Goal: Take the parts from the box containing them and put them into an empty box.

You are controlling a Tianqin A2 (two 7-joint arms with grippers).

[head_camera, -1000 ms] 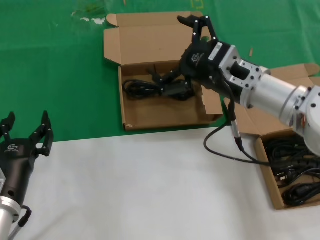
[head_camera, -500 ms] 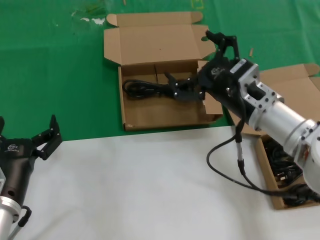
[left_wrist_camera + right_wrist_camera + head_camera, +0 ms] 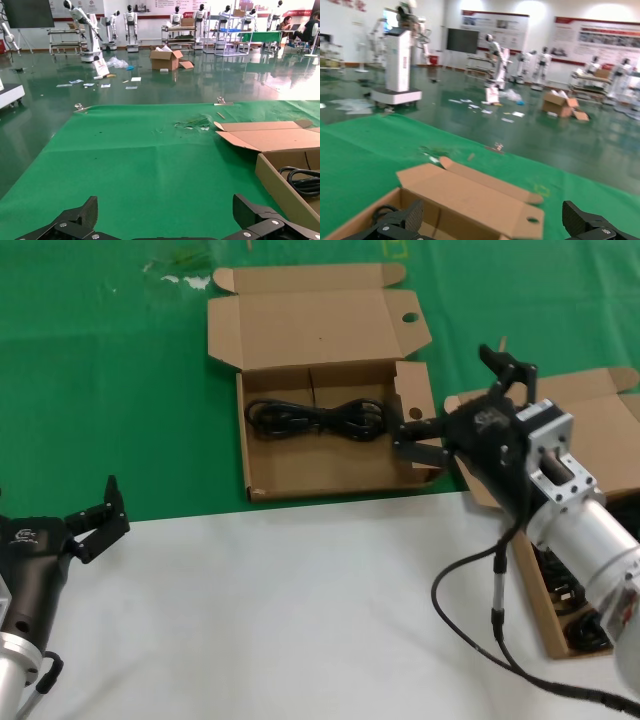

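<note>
The holed box (image 3: 330, 400) lies open on the green cloth (image 3: 110, 380) and holds one cable bundle (image 3: 318, 418), stretched along its far half. The plain box (image 3: 585, 540), at the right on the white table (image 3: 270, 610), holds more bundles (image 3: 590, 625), largely hidden by the right arm, so the count left is unclear. By my reckoning one transfer is done and several remain.

The right gripper (image 3: 450, 405) hangs between the two boxes, fingers spread and holding nothing. The left gripper (image 3: 65, 525) sits parked at the near left edge, fingers released.

No label shows on boxes or bundles; the grippers carry small logos, and the hall's wall banners are too small to read.
</note>
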